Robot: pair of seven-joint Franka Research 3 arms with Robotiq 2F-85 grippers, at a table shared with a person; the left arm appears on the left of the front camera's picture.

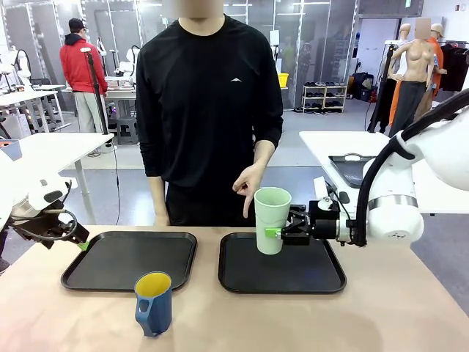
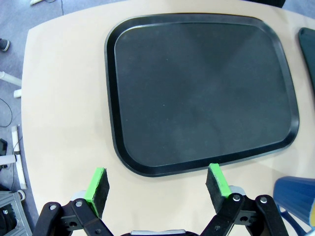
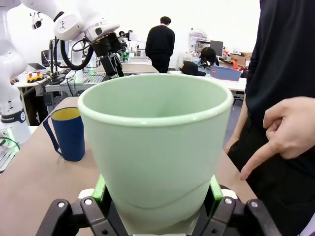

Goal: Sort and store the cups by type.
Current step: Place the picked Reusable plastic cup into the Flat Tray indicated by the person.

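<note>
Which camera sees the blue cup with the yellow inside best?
The front view: the whole blue cup stands on the table, its yellow inside plain. The right wrist view shows it farther off, beside the green tumbler. The left wrist view catches just a blue edge.

Mint-green tumbler [image 1: 272, 220]; dark blue cup [image 1: 153, 306], yellow inside; black trays [image 1: 110, 273].

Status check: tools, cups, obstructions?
Right tool shut on mint tumbler at right tray. Left tool open, empty. Blue cup on table. Person's hand pointing beside tumbler.
</note>
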